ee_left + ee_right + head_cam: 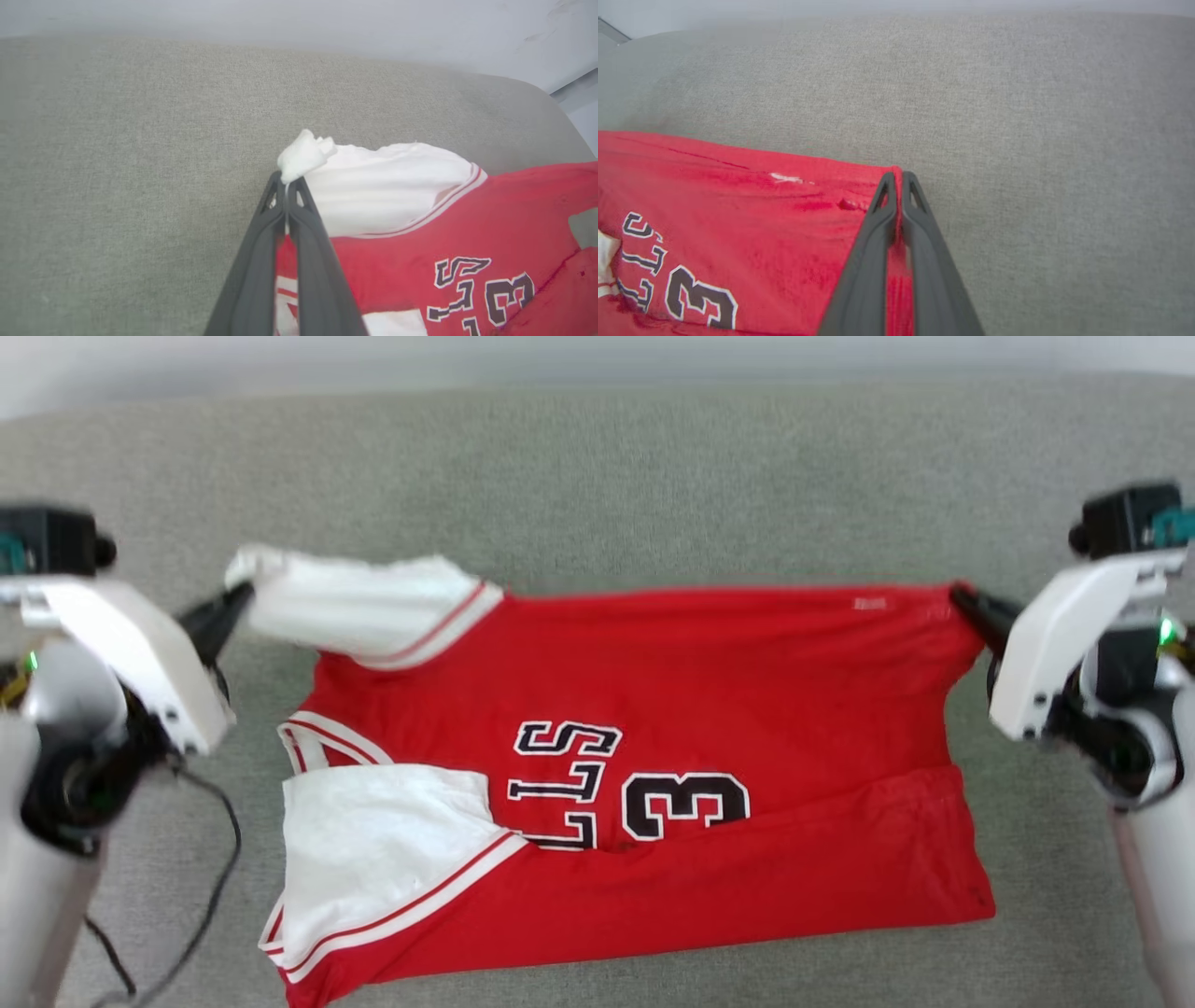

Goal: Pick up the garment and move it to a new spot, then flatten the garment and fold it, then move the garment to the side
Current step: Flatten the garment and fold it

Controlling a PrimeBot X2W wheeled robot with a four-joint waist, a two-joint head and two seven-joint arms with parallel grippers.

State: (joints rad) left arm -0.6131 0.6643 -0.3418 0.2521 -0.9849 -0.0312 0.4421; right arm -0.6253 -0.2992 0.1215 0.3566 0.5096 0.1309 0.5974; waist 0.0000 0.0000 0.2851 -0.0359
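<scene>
Upholstery (597,476), grey, lies under the lot. Left gripper (241,595), at the garment's (747,681) far-left end, is clenched on the tip of a white sleeve (364,607). Garment is spread sideways across the upholstery, lettering & "3" face up, near edge doubled over. Right gripper (960,597), at the garment's far-right corner, pinches the red hem tight; the far edge runs taut btwn both.

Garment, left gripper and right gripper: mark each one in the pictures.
garment (747,672): head view, on the red cloth above the 3.
left gripper (288,183): left wrist view, midway between its fingertips, pinching white cloth.
right gripper (899,179): right wrist view, midway between its fingertips, pinching the red edge.
</scene>
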